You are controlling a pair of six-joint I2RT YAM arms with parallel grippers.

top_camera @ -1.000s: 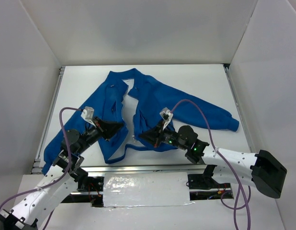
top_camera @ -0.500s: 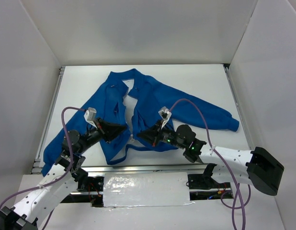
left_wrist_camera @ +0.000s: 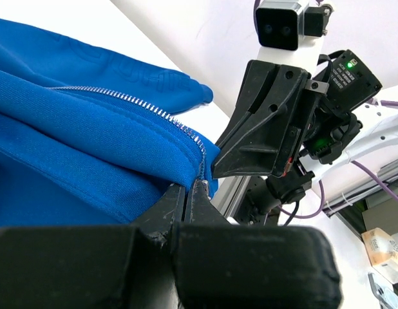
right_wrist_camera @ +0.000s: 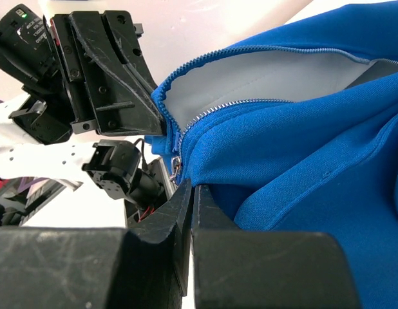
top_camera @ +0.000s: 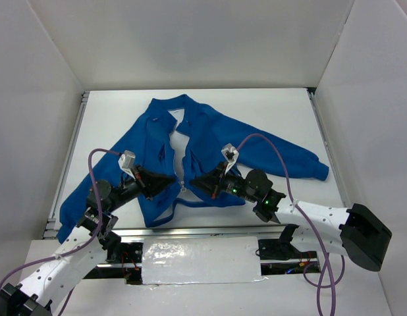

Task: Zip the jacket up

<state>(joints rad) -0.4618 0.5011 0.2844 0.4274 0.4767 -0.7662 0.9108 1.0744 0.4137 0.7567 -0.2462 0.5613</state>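
Note:
The royal-blue jacket (top_camera: 213,135) lies open on the white table, collar at the far end. White lining (top_camera: 177,141) shows between its front edges. My left gripper (top_camera: 173,179) is shut on the left front edge near the hem, right at the silver zipper teeth (left_wrist_camera: 122,98); in its own view the jaws (left_wrist_camera: 189,187) pinch the fabric. My right gripper (top_camera: 193,182) is shut on the right front edge near the hem (right_wrist_camera: 192,187). The zipper pull (right_wrist_camera: 177,162) hangs just above its jaws. The two grippers' tips face each other, a small gap apart.
One sleeve (top_camera: 309,164) stretches to the right and the other (top_camera: 75,201) runs to the near left corner. A metal rail (top_camera: 190,232) lines the table's near edge. White walls enclose the table on three sides. Purple cables (top_camera: 269,148) loop over both arms.
Both grippers have drawn closer together with the fabric they hold. The bottom ends of the two front edges have come nearer and the strip of white lining has narrowed.

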